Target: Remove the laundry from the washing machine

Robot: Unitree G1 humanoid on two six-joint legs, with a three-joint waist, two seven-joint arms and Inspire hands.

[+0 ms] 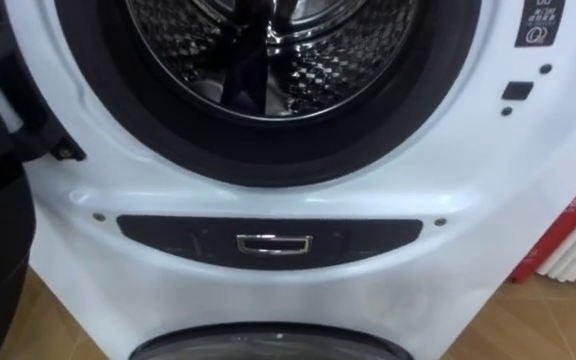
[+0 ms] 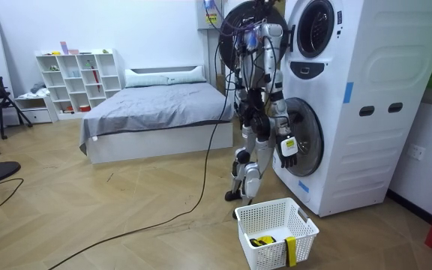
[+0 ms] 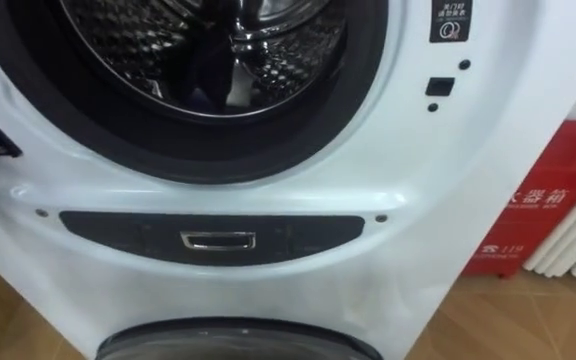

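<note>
Eye views sit tight on the white washing machine (image 1: 388, 200): a glossy curved front and a steel drum (image 1: 348, 60) dimpled all over. A dark fold (image 1: 240, 78) hangs inside it; garment or drum paddle, I cannot tell. Below is a dark oval panel (image 1: 168, 238) with a chrome handle (image 1: 273, 244). In the room view the robot stands facing the stacked machine, right hand (image 2: 288, 147) released beside the lower door (image 2: 311, 135), fingers slack, holding nothing. By its feet, a white lattice laundry basket (image 2: 306, 225) holds a yellow-and-black item (image 2: 261, 241).
</note>
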